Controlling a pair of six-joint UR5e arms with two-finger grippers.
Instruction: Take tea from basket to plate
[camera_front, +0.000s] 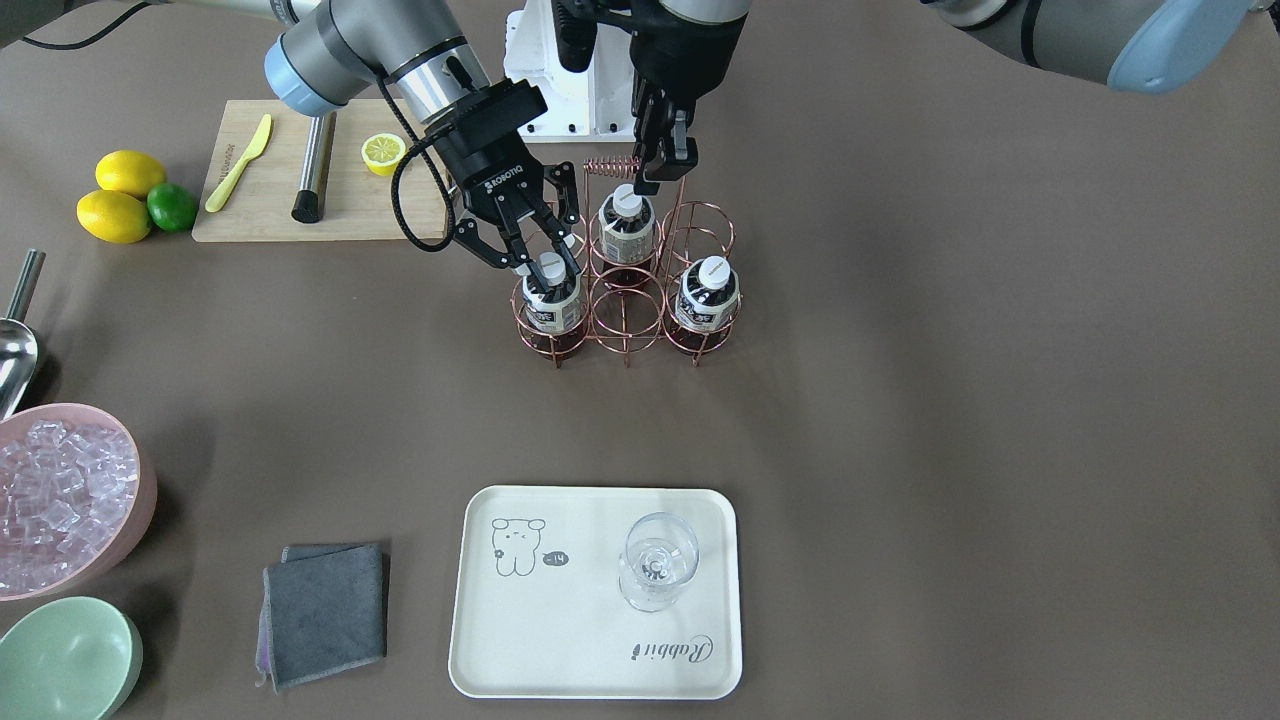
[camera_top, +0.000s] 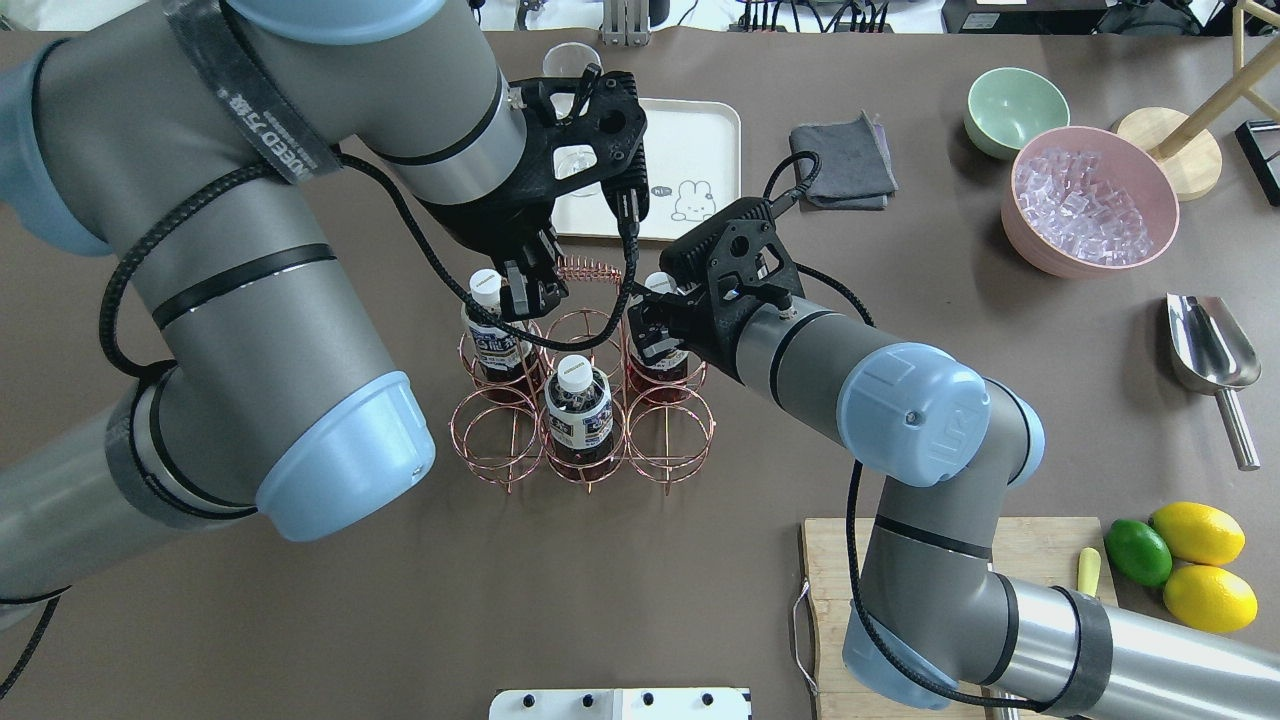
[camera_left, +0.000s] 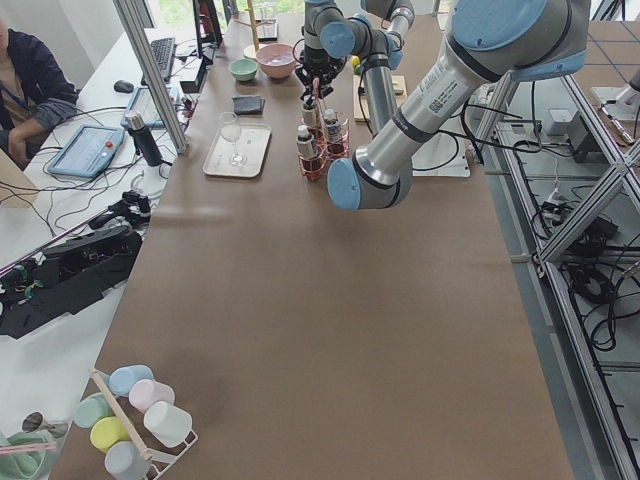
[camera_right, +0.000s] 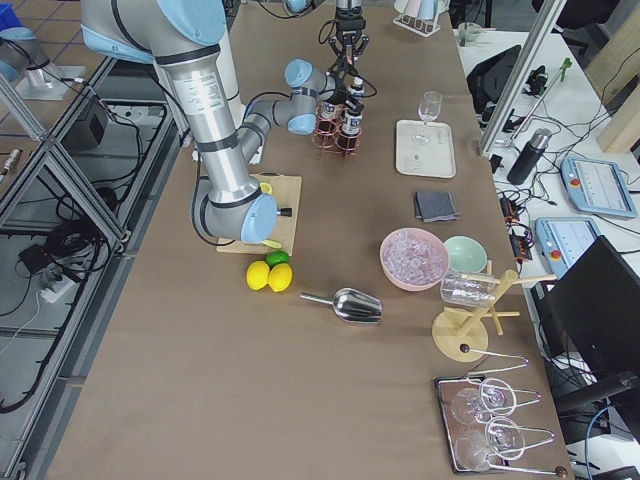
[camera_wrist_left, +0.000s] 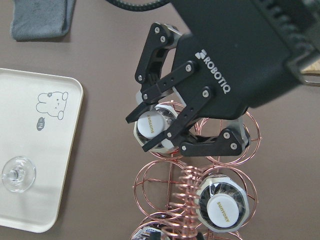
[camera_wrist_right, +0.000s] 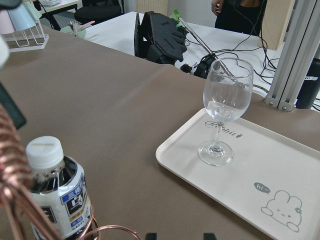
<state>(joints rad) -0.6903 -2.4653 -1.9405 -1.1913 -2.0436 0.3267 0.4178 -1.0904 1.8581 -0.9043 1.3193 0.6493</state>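
Three tea bottles stand in the copper wire basket (camera_front: 626, 322). My right gripper (camera_front: 545, 268) is shut on the white cap and neck of one tea bottle (camera_front: 552, 305), which still sits in its ring cell; the left wrist view shows the fingers (camera_wrist_left: 150, 107) pressed on both sides of the cap. My left gripper (camera_front: 662, 170) is shut on the basket's coiled handle (camera_front: 610, 165). The other two bottles (camera_front: 625, 225) (camera_front: 708, 295) stand untouched. The cream plate (camera_front: 560, 640) lies toward the operators' side of the table and holds a wine glass (camera_front: 655, 560).
A wooden cutting board (camera_front: 300, 215) with a knife and half a lemon lies behind my right gripper. Lemons and a lime (camera_front: 125, 200), a metal scoop (camera_front: 15, 350), a pink bowl of ice (camera_front: 145, 480), a green bowl (camera_front: 60, 660) and a grey cloth (camera_front: 325, 610) lie on that side.
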